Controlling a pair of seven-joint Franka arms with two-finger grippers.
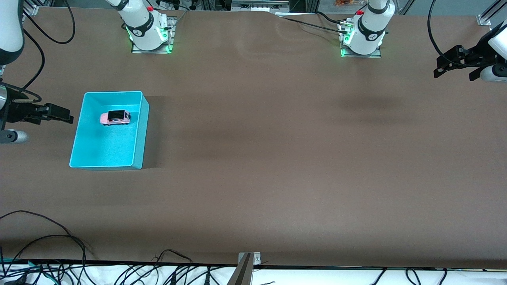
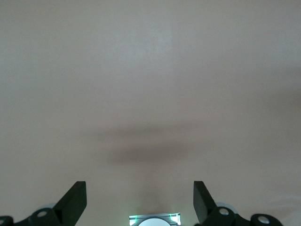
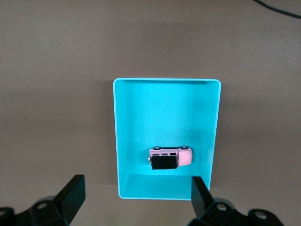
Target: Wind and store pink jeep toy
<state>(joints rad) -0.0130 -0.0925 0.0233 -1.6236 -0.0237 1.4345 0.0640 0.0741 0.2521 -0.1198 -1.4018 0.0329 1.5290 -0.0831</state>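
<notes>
Both end effectors spread wide, holding nothing: left end effector [image 2: 140, 200] over bare desk [image 1: 277, 138], right end effector [image 3: 136, 195] over turquoise bin [image 3: 212, 122] containing pink jeep toy [image 3: 170, 157].

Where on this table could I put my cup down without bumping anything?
Nearly anywhere: the brown table lies bare from the turquoise bin to the left arm's end. The only occupied spot is that bin, with the pink jeep toy inside. The right gripper and the left gripper, both open, hover at the table's ends.
</notes>
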